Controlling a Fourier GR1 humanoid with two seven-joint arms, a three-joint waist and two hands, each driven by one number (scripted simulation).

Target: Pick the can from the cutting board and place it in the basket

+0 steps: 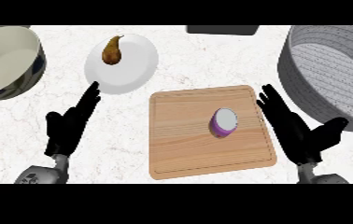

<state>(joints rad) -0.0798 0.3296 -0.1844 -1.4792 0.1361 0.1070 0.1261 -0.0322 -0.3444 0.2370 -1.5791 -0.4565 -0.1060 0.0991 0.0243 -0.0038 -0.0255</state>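
The can stands upright on the cutting board, right of the board's middle, its pale top facing up and its purple side showing below — free of both hands and with bare wood all round it, so a grasp can come from the side; the board lies flat on the bench.

The right hand is closest, just beside the board's right edge with its fingers straight and spread and its thumb held out to the right; it has hold of nothing, and I judge it is open like this to take the can between fingers and thumb. The basket, grey and round, sits right behind that hand at the bench's right side, so this hand suits both the pick and the short carry.

The left hand rests open at the left, fingers straight and empty, tips near the white plate, which carries a pear; a bowl sits at the far left — all well apart from the can.
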